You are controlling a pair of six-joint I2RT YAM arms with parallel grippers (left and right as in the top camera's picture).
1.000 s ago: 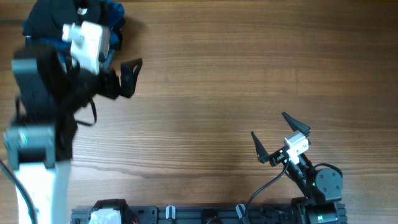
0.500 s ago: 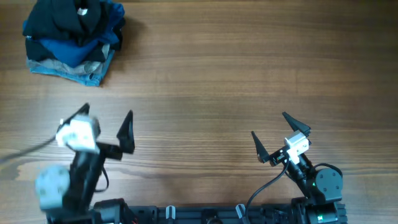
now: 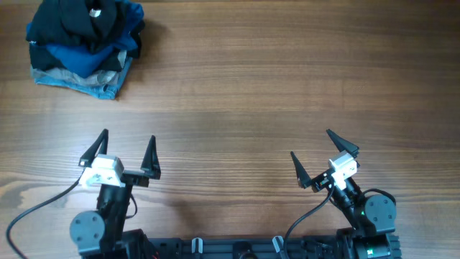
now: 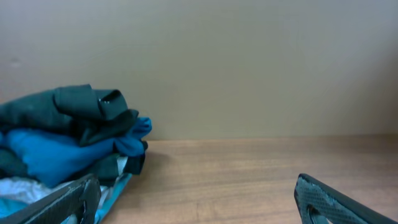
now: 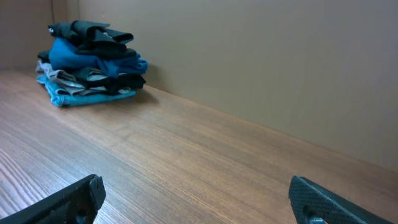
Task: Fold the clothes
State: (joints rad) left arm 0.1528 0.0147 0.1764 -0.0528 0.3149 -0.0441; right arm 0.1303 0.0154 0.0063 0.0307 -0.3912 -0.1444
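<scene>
**A:** Starting nearest: what are the arms doing?

**B:** The left gripper (image 3: 127, 144) is moving at seven o'clock above the tabletop (image 3: 251, 93), its jaws standing wide apart and gripping nothing. The right gripper (image 3: 310, 147) is hovering at five o'clock, jaws likewise spread and empty. The left is pointing toward twelve, the right toward eleven.

**A:** And beyond them?

**B:** Only bare wood grain is showing across the middle.

**A:** So where is the garment lying?

**B:** Far out at eleven o'clock, well apart from both grippers. The black T-shirt (image 3: 75, 18) is lying crumpled on top of a small pile. A bright blue shirt (image 3: 86, 54) is showing beneath it, and a light denim piece (image 3: 90, 83) is sitting at the bottom. A small white label (image 3: 94, 12) is peeking out near the crown of the heap.

**A:** How are you expecting it to handle?

**B:** I'm judging it soft, light and limp. It will probably be sagging from any single pinch and dragging rather than sliding. It's bunched up, so I can't tell where the hem or sleeves are lying.

**A:** Where would you be taking hold?

**B:** On a raised black fold near that label, pinching the black layer alone so the blue shirt isn't coming along. The left arm is looking like the nearer one. The open centre is offering room for spreading it flat.
</scene>
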